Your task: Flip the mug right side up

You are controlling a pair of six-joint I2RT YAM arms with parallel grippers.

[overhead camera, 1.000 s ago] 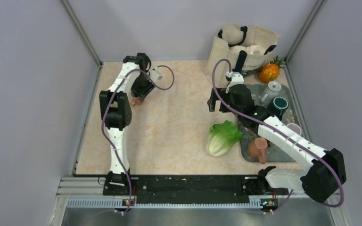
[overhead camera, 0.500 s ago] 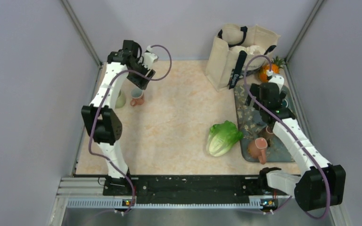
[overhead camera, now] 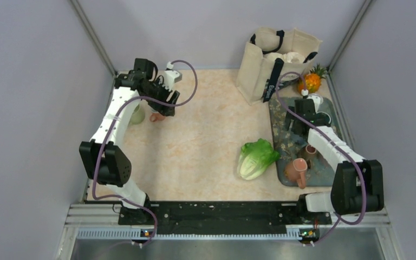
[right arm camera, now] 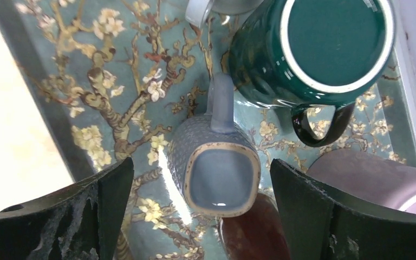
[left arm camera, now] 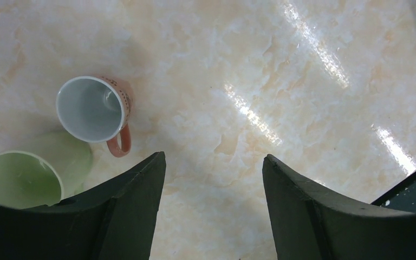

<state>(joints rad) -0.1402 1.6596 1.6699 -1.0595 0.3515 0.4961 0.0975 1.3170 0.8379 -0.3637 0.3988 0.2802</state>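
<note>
A blue-grey square mug (right arm camera: 219, 174) stands on the floral tray (right arm camera: 86, 81) with a flat, tan-edged end facing up. My right gripper (right arm camera: 200, 162) hangs open above it, one finger on each side, holding nothing. A dark green mug (right arm camera: 325, 43) stands upside down beside it, also seen from the top (overhead camera: 320, 119). From the top, my right gripper (overhead camera: 295, 123) covers the blue-grey mug. My left gripper (left arm camera: 214, 157) is open and empty over bare table, to the right of an upright pink mug (left arm camera: 93, 108) and a green cup (left arm camera: 21, 179).
The tray (overhead camera: 284, 142) also holds a brown mug (overhead camera: 310, 152), a pink mug (overhead camera: 297, 170) and a lilac mug (right arm camera: 368, 179) close to my right finger. A lettuce (overhead camera: 256, 156) lies left of the tray. A tote bag (overhead camera: 279, 57) and pineapple (overhead camera: 310, 82) stand behind.
My left gripper has let go of the pink mug, lifted off and left it upright. My right arm has swung right from the tray's left edge to over the tray.
</note>
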